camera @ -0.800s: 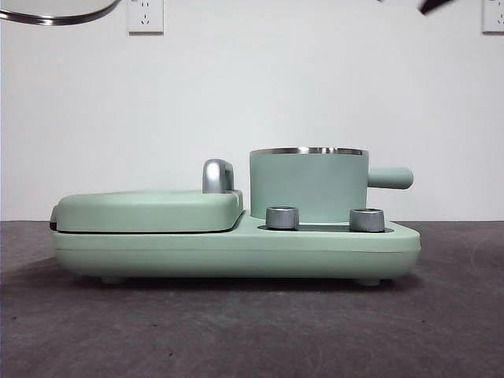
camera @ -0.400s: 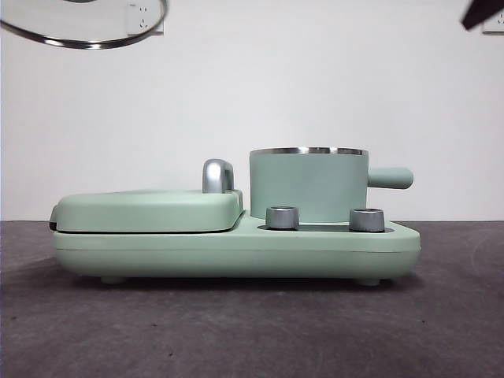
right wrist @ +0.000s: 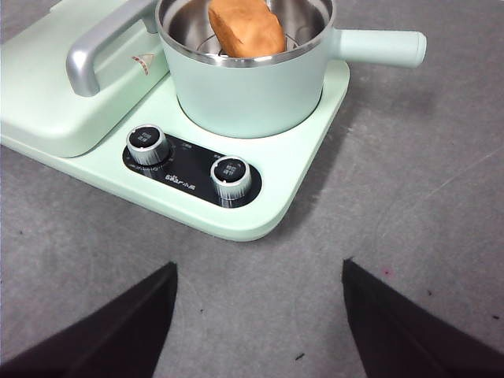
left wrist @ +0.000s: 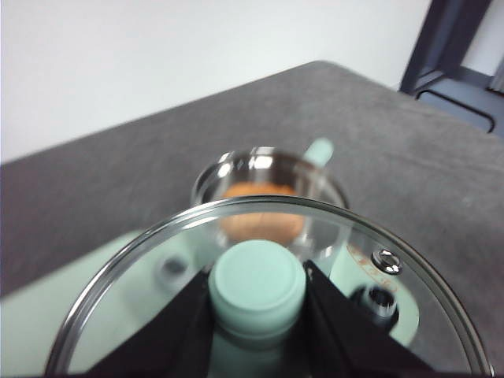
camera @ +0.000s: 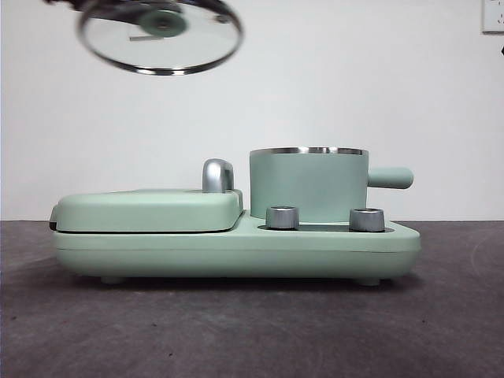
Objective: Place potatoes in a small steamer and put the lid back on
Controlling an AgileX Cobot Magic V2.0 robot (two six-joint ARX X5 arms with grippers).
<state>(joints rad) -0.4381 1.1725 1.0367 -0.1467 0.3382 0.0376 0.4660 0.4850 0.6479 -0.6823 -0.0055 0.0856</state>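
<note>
Carried inward, the round glass lid (camera: 161, 36) with mint-green knob now hangs up-left of the mint-green steamer pot (camera: 309, 185).
Left gripper (left wrist: 257, 293) clamps the knob; right gripper (right wrist: 258, 272) waits wide (orange-brown potato (right wrist: 246, 28) already inside).

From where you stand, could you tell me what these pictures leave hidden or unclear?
- Potato: hidden in the front view by the steamer wall; blurred through the lid glass in the left wrist view.
- Left hand: in the front view only its dark edge shows above the lid, cut off by the top.
- Right hand: out of the front view.
- Dial markings: too small in the right wrist view.
</note>
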